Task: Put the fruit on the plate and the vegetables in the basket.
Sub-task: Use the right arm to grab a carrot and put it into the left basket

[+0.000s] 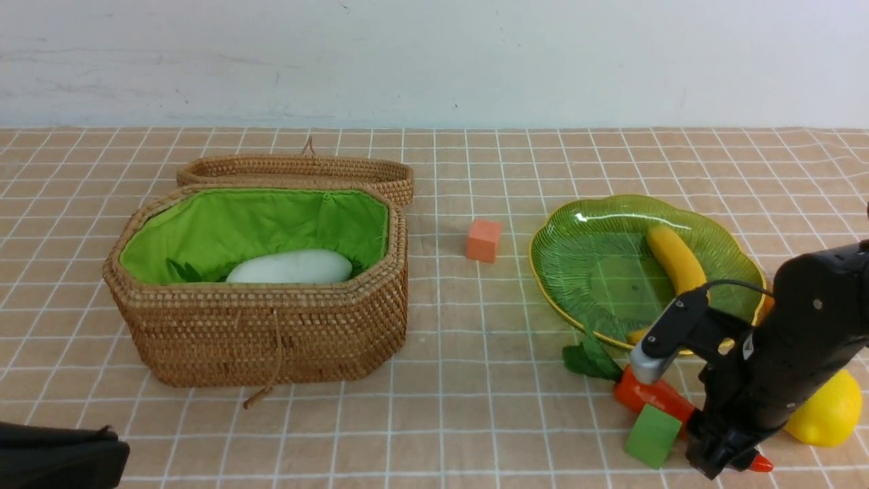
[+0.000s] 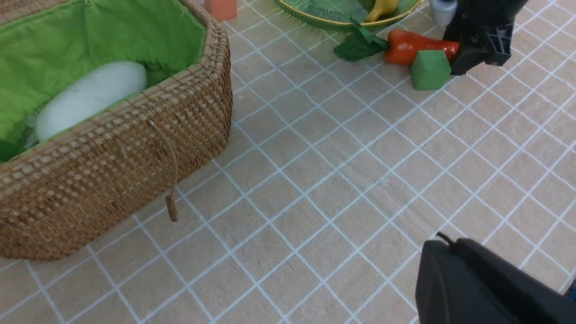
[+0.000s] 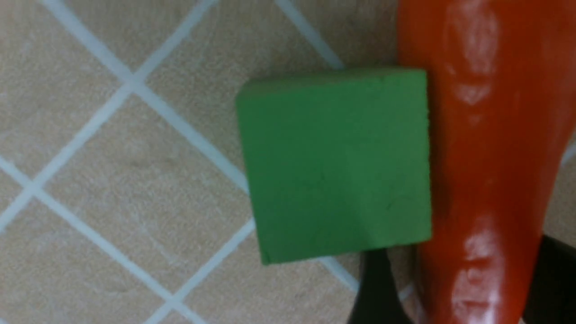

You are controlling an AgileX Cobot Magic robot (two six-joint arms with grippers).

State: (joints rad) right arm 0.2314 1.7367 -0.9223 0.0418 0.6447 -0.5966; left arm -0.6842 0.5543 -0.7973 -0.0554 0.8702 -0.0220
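The wicker basket (image 1: 271, 333) stands open at the left with the white radish (image 1: 292, 267) inside. The green plate (image 1: 584, 244) at the right holds the banana (image 1: 675, 261). The carrot (image 1: 652, 394) lies in front of the plate, leaves toward it. My right gripper (image 1: 730, 458) is down over the carrot's thin end. In the right wrist view the carrot (image 3: 486, 157) lies between the gripper's (image 3: 468, 292) open jaws, with a gap on one side. The lemon (image 1: 831, 411) lies just right of that arm. My left gripper (image 1: 61, 451) is raised at the front left, shut and empty. Eggplant, gourd and mango are out of view.
A small green cube (image 1: 653, 435) touches the carrot's near side, right beside my right gripper's fingers (image 3: 378, 292). A small orange cube (image 1: 483, 240) sits between basket and plate. The basket's lid (image 1: 299, 170) hangs open behind it. A cord dangles from the basket's front.
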